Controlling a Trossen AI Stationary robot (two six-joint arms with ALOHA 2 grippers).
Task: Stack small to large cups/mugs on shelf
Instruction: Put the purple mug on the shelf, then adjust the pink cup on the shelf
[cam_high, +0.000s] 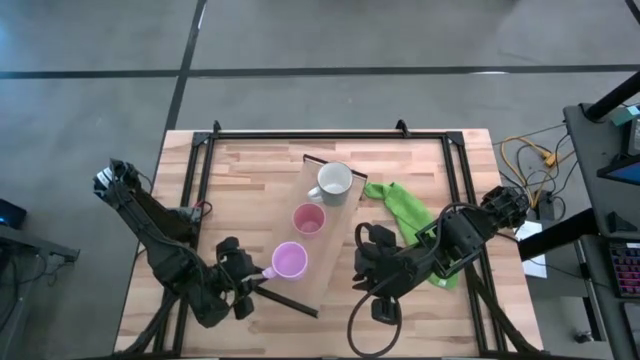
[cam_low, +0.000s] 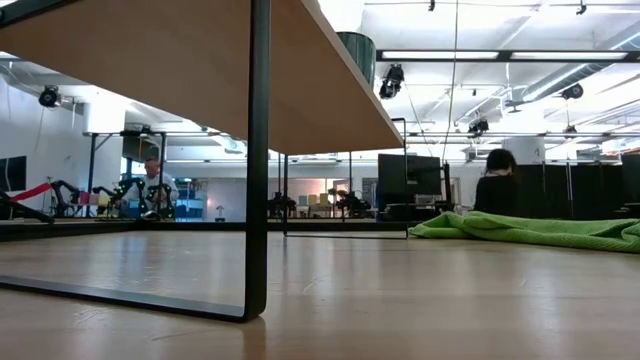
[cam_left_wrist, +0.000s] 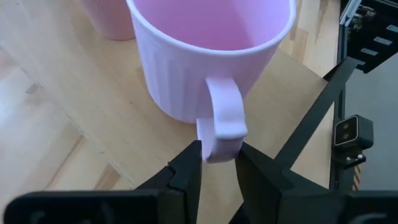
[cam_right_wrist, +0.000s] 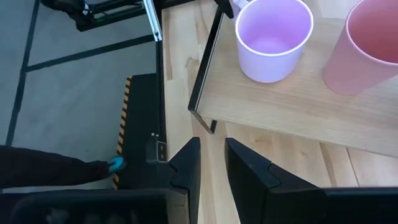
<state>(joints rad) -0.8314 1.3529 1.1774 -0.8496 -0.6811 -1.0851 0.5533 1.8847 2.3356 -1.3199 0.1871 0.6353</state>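
Observation:
The light-wood shelf (cam_high: 333, 248) lies slantwise on the table, raised on black end legs (cam_low: 258, 150). Three vessels stand upright on it in a row. The grey-white mug (cam_high: 335, 180) is farthest, the salmon-pink cup (cam_high: 308, 220) is in the middle, and the lilac mug (cam_high: 289, 260) is nearest. My left gripper (cam_high: 260, 272) is at the lilac mug's handle, shut on it. My right gripper (cam_high: 365, 265) hovers over the table to the right of the shelf's near end. Its fingers (cam_right_wrist: 186, 165) are slightly apart and touch nothing. My left gripper (cam_left_wrist: 219, 152) pinches the lilac mug's handle (cam_left_wrist: 224, 121) at its lower outer part, between its two fingertips. It comes from the table's near-left side, slanting slightly downward. The mug stands upright with its base on the shelf.
A green cloth (cam_high: 405, 210) lies crumpled on the table right of the shelf, beside the right arm; it also shows in the low view (cam_low: 530, 230). A black frame (cam_high: 330, 133) runs round the tabletop. People sit in the room beyond.

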